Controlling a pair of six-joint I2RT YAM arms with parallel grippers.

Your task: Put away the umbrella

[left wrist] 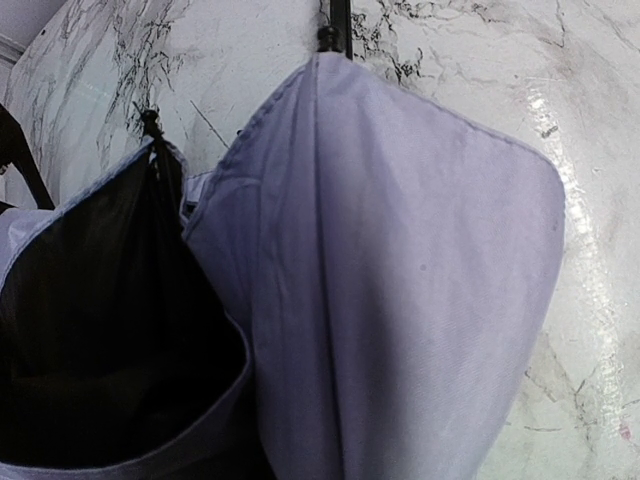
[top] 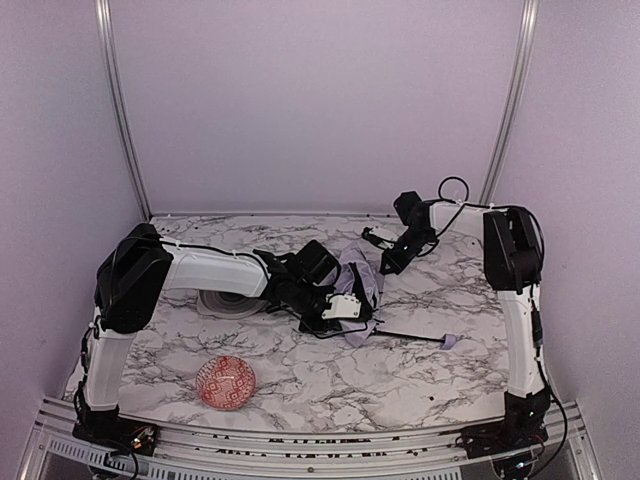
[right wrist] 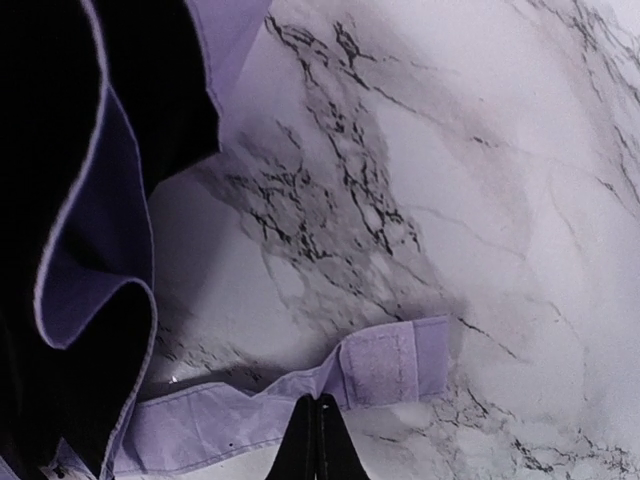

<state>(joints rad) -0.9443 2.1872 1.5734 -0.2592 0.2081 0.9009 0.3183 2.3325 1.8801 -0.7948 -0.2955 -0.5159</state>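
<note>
The umbrella (top: 360,272) lies mid-table as a bunched heap of pale lavender fabric. Its thin black shaft (top: 405,335) runs right to the small lavender knob handle (top: 449,341). My left gripper (top: 343,308) sits on the near side of the heap. In the left wrist view the fabric (left wrist: 400,280) fills most of the frame, hides my fingers and rises in a fold from where they are. A black rib tip (left wrist: 327,38) shows at the top. My right gripper (top: 384,262) is at the heap's far right edge. Its fingers (right wrist: 318,432) are shut on the umbrella's strap beside the fastening tab (right wrist: 385,365).
A red patterned bowl (top: 227,382) stands at the near left. A pale grey dish (top: 225,303) lies under my left forearm. The marble table (top: 450,390) is walled by lavender panels at the back and both sides.
</note>
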